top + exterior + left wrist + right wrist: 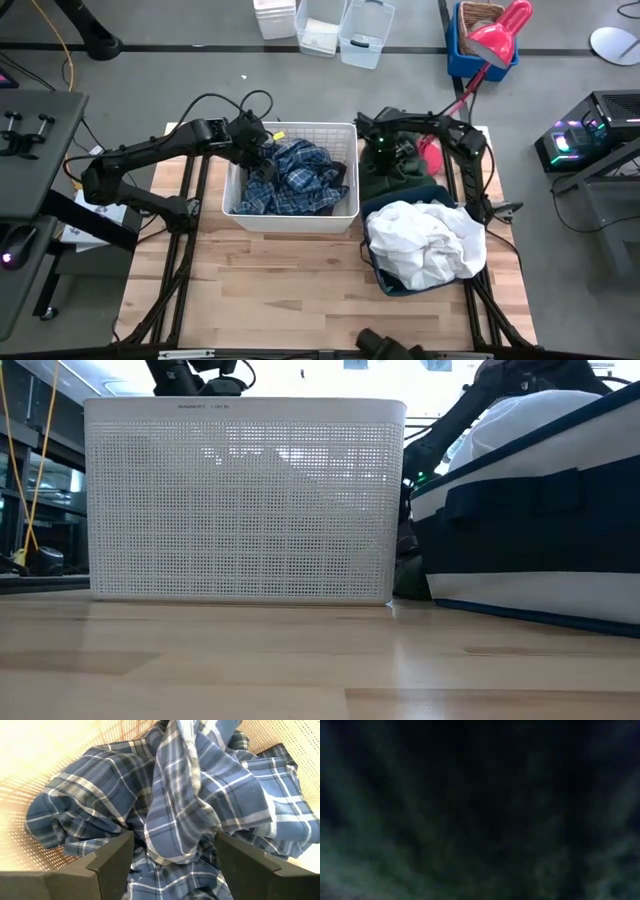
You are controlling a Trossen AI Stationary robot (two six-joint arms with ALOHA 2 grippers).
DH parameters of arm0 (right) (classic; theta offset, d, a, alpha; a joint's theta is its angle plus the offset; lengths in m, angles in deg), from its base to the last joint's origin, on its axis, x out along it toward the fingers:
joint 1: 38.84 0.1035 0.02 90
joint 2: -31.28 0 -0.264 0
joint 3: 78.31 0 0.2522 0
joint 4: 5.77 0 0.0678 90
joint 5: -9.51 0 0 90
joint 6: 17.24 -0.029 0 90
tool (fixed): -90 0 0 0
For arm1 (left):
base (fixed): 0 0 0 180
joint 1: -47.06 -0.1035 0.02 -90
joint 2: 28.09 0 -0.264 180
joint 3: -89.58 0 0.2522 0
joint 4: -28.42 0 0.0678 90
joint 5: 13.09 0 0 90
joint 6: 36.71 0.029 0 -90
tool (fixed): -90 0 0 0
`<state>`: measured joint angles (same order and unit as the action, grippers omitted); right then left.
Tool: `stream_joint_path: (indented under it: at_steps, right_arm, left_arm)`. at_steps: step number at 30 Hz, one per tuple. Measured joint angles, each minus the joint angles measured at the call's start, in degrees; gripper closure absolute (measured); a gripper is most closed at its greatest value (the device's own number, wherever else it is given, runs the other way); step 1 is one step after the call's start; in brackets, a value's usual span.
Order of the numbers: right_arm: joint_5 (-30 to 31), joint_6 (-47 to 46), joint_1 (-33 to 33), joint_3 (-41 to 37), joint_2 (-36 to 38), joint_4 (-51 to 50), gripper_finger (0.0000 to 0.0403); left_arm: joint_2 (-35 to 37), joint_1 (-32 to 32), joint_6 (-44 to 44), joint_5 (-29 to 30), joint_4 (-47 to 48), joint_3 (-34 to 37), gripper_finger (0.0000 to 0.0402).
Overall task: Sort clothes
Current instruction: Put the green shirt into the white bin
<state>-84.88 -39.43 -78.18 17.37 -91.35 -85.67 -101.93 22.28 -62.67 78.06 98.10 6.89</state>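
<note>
Nearest the low camera: bare wooden table [300, 660], then one white lattice basket [245, 500] with one navy bin [530, 530] just beside it. Garment count visible: three. One blue-and-white plaid shirt [290, 178] lies bunched inside the basket, seen from above; a dark patch shows at its near right edge, can't tell if that's a separate garment. One white garment [425, 243] is heaped on top of the bin, spilling over its rim. One dark green garment [395, 180] lies just behind the bin, right of the basket. Left gripper [172, 857] is down in the basket's back-left part, fingers [112, 862] spread apart, a hanging fold of the plaid shirt [175, 815] between them, not pinched. Right gripper [385, 150] is over the dark green garment; its wrist camera shows only dark fabric filling the view, pressed close. Can't tell whether its fingers are apart or closed. Two arms total, both at the back half of the table.
</note>
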Motion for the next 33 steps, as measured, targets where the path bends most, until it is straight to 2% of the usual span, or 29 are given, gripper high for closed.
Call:
stream_joint_path:
  at_steps: [3,6,8,11,12,14,18,25,29,33]
  right_arm:
    - [-1.43,0.80,2.12,0.47,-2.04,-0.43,0.0171]
    - [0.90,3.03,4.52,0.47,-2.13,-0.49,0.0193]
    - [2.71,3.64,5.37,0.47,-2.13,-0.35,0.0240]
    - [3.20,4.66,5.65,0.47,-2.15,-1.47,0.0358]
    - [3.30,5.13,5.66,0.47,-2.15,-1.75,0.0375]
    - [3.28,5.92,5.90,0.43,-1.51,-2.77,0.0379]
    - [6.39,6.66,7.09,0.64,4.81,-5.25,0.0387]
    - [7.48,-0.28,7.79,3.27,23.84,-7.09,0.0388]
    - [7.28,-4.59,8.18,6.16,33.89,-4.59,0.0388]
    - [7.32,-8.35,10.31,8.70,40.29,6.24,0.0388]
  left_arm:
    - [0.02,0.00,0.09,0.02,-0.06,-0.02,0.0135]
    - [0.02,-0.09,0.56,-0.01,-0.04,-0.02,0.0135]
    - [0.04,-0.09,1.13,0.00,-0.04,-0.02,0.0135]
    - [0.04,-0.09,1.97,0.00,-0.23,-0.02,0.0135]
    - [0.04,-0.11,2.28,0.00,-0.33,-0.02,0.0135]
    - [0.36,-0.11,2.96,-0.02,-0.41,-0.02,0.0135]
    - [2.41,-0.43,5.24,-0.03,-2.67,-0.03,0.0135]
    - [8.54,-1.61,5.66,-0.26,-7.58,-0.07,0.0135]
    - [11.86,-2.01,7.21,-0.24,-10.64,-0.07,0.0135]
    - [14.78,-2.01,8.72,0.11,-15.90,-0.07,0.0135]
